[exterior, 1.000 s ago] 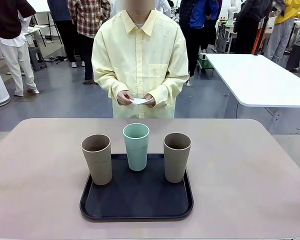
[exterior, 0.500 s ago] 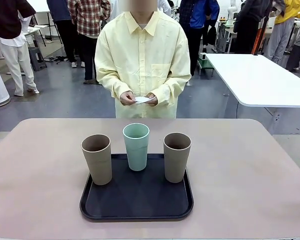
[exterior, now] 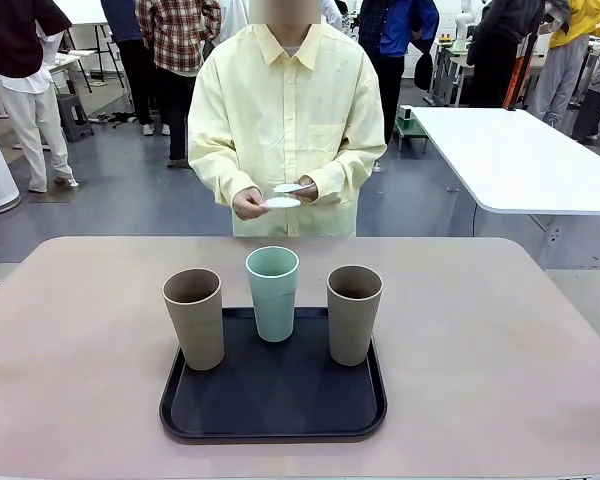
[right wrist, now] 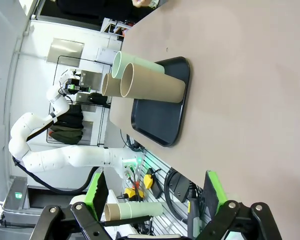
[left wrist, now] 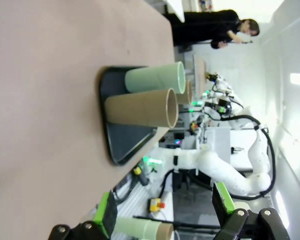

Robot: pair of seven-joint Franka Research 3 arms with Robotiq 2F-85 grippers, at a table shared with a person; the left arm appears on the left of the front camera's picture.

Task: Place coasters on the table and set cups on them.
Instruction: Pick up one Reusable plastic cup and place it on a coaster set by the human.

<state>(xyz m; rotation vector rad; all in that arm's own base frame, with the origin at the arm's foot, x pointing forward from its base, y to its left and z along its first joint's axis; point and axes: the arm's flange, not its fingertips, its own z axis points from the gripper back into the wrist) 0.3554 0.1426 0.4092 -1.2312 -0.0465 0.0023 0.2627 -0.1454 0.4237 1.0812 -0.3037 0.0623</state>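
Gripper status: the left gripper (left wrist: 165, 212) has its jaws spread wide, with nothing between the green pads; the right gripper (right wrist: 154, 192) is likewise spread wide and empty; both are well apart from the tray (exterior: 275, 405).

Location of task items: the coasters (exterior: 282, 202) are not on the table (exterior: 500, 330); they are held at the far side in the person's hands (exterior: 248, 203); two white discs can be told apart, one just above the other; a third cannot be made out. The three cups stand upright on the black tray at the near middle of the table: one taupe cup (exterior: 194, 318) at left, the mint cup (exterior: 272, 293) in the centre and farther back, a second taupe cup (exterior: 353, 314) at right. No cup sits on a coaster; the task is judged to be at its start.

Probable faults and causes:
- Tipping: the cups are tall and narrow at the base; a sideways push or a lopsided grasp may topple one.
- Collision: the cups stand near one another; wide jaws closing on one may strike its neighbour.
- Snagging: a cup dragged rather than lifted may catch on the tray rim.
- Coaster shift: the thin paper may slide or lift if a cup lands off-centre.
- Contact with the person: the hands must reach over the table; an arm moving then may meet them.
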